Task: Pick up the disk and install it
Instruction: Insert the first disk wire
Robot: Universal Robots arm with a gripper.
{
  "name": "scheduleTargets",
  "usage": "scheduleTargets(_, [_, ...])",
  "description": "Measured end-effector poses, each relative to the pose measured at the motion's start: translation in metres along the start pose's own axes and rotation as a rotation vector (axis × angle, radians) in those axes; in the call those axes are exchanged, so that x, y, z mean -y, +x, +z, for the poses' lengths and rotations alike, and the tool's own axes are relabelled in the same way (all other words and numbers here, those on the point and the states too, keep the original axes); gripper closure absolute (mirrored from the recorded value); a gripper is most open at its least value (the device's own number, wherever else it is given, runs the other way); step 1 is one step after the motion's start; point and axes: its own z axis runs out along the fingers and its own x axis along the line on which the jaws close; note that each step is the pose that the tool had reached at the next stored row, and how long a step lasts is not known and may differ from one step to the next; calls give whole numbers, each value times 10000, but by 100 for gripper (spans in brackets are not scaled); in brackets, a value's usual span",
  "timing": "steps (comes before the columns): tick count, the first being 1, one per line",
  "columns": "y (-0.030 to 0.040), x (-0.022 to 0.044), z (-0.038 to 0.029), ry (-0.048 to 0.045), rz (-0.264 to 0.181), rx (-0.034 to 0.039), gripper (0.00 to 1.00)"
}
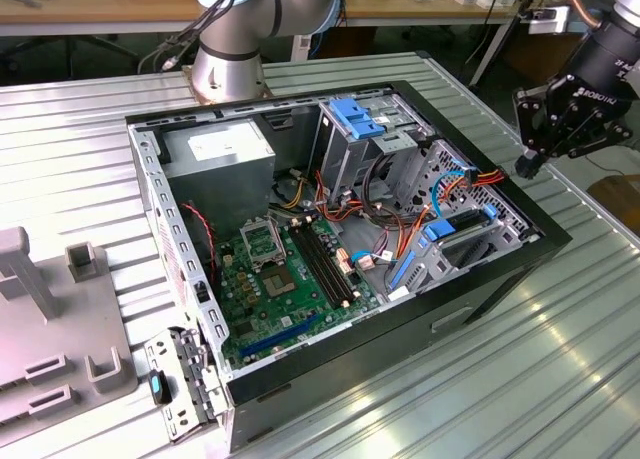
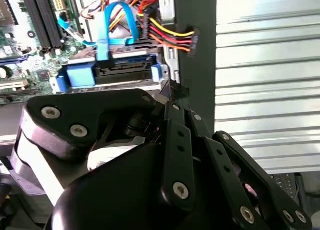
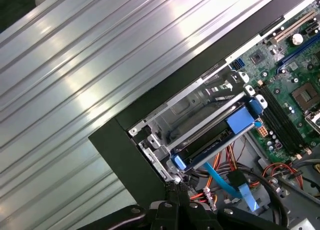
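– Pincer (image 1: 527, 165) first: how does it stand?
– Its black fingers are drawn together at the tips, with nothing between them. In the exterior view it hangs over the ribbed metal desk (image 1: 560, 379), just outside the open computer case (image 1: 480, 309), at the exterior view's right.
– And the disk?
– The disk (image 1: 462, 225) stands on edge in the grey drive cage (image 1: 455, 264), in the case's corner nearest the pincer. Its bright blue carrier frame shows at both ends. The case's black wall runs between the two; they are near but apart.
– What do the arm's cameras add?
– In the second wrist view the disk (image 2: 120, 69) sits just beyond the fingertips, and a blue data cable (image 2: 112, 19) loops down to its connector edge. A plug (image 2: 192, 39) on yellow, red and black wires rests against the black wall, apart from the disk. In the first wrist view the disk (image 3: 239, 122) sits low in the cage, with the green motherboard (image 3: 280, 64) just past it.
– Anything else on the desk?
– A grey fixture (image 1: 60, 319) at the exterior view's left, well apart from the pincer.
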Motion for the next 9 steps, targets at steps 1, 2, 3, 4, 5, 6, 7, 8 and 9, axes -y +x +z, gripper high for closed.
scheduleTargets(1, [20,14,1,0,-31,1,89])
scheduleTargets(2, [38,28,1,-2,-64,1,89])
scheduleTargets(3, [78,58,3,-2,-144,3,89])
scheduleTargets(4, [97,73,3,-3,-202,3,89])
scheduleTargets(5, [104,79,4,-4,-290,4,89])
scheduleTargets(6, [108,82,5,-8,-591,6,89])
scheduleTargets(7, [110,82,6,-11,-750,8,89])
scheduleTargets(8, [111,83,6,-15,-936,9,89])
scheduleTargets(9, [113,84,7,-20,-1233,11,89])
